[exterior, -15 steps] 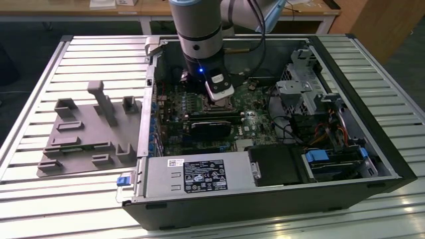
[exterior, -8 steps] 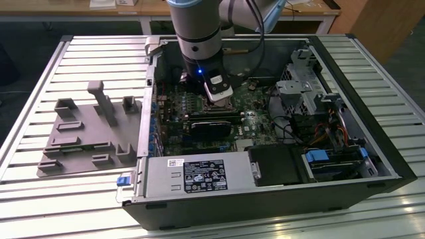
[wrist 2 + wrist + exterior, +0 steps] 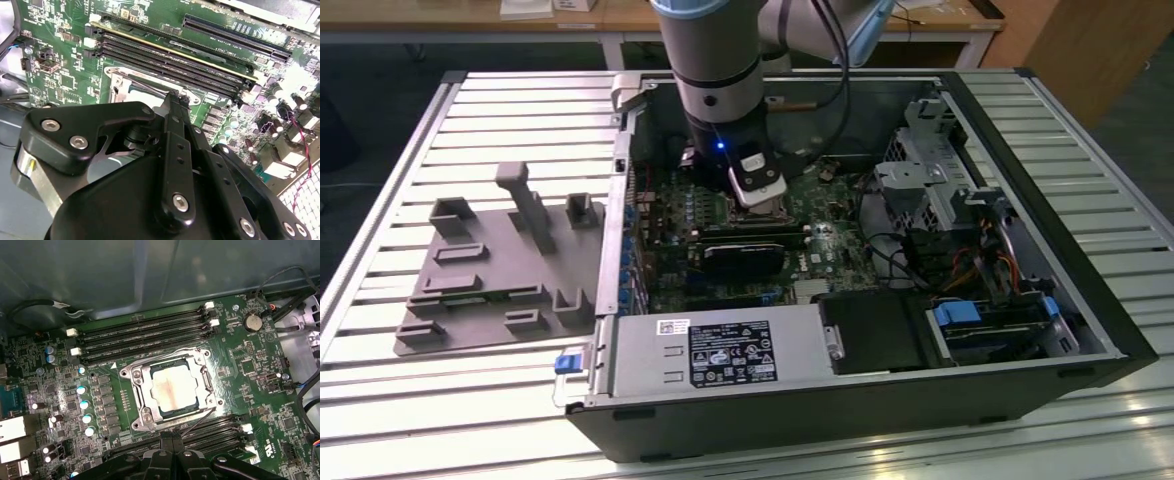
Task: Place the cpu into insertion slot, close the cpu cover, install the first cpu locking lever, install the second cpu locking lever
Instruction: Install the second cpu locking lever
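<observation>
In the first wrist view the cpu (image 3: 172, 390), a square chip with a silvery top, lies flat in the insertion slot, which it hides. The cpu cover (image 3: 139, 390), a metal frame, lies down around it with the chip showing through its window. A thin wire locking lever (image 3: 199, 421) runs slanted along the socket's side toward my fingertips. My gripper (image 3: 173, 438) is shut with nothing seen between the fingers, right at the cover's edge. In the second wrist view the gripper (image 3: 177, 98) hangs over the socket frame (image 3: 120, 80). In the exterior view the gripper (image 3: 758, 195) reaches down inside the open computer case.
Long black memory slots (image 3: 145, 335) flank the socket on both sides. A black rectangular card (image 3: 750, 250) lies just in front of the gripper. Cables and drive bays (image 3: 947, 200) fill the exterior view's right. A grey fixture (image 3: 494, 265) sits on the slatted table at the left.
</observation>
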Controlling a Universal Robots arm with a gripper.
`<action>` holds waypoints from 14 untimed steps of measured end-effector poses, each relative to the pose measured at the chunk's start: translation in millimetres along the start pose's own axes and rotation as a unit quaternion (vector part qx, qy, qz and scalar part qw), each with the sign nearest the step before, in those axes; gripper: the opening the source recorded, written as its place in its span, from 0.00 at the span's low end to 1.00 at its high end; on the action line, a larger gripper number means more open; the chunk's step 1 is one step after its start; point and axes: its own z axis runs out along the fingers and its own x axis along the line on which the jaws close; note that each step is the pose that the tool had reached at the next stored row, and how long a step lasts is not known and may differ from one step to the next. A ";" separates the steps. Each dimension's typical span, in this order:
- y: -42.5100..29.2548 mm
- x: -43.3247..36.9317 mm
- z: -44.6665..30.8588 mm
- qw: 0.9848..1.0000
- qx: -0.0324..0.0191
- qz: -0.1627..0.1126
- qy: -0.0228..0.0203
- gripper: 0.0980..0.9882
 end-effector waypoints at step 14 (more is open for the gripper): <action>-4.3 2.4 4.7 1.000 -0.001 0.000 0.000 0.00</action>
